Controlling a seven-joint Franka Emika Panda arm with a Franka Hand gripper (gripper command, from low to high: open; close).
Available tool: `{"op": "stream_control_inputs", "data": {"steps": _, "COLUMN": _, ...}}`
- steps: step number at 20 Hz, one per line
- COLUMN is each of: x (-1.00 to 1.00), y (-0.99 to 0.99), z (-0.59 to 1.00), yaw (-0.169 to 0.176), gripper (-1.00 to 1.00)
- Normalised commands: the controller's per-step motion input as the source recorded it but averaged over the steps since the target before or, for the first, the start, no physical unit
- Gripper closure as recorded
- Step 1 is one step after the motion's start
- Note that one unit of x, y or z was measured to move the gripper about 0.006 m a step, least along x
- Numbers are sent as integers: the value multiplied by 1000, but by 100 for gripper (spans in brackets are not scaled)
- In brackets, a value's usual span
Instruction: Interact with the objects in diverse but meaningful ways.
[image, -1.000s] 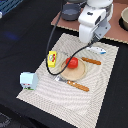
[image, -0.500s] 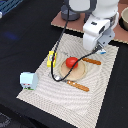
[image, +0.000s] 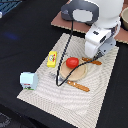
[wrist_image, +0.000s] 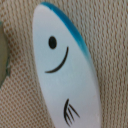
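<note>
I'm down low over the white fish-faced tube (wrist_image: 62, 70) lying flat on the woven mat (image: 102, 85) by the exterior view's right edge (my pincer's fingers not visible, can't tell open/closed), so next: confirm jaw straddle, then grip.

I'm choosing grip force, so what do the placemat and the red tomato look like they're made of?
The placemat looks like woven fabric or straw: fine ribbing in the exterior view, a knit-like weave close up in the wrist view. The red tomato looks like smooth, slightly glossy plastic, judging by its even colour and faint highlight; the picture leaves that uncertain.
</note>
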Motion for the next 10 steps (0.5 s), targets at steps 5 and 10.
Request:
{"op": "stream_control_inputs", "data": {"steps": 5, "x": 563, "y": 197, "z": -254, "yaw": 0, "gripper": 100}}
{"op": "stream_control_inputs", "data": {"steps": 10, "x": 533, "y": 131, "z": -232, "yaw": 4, "gripper": 100}}
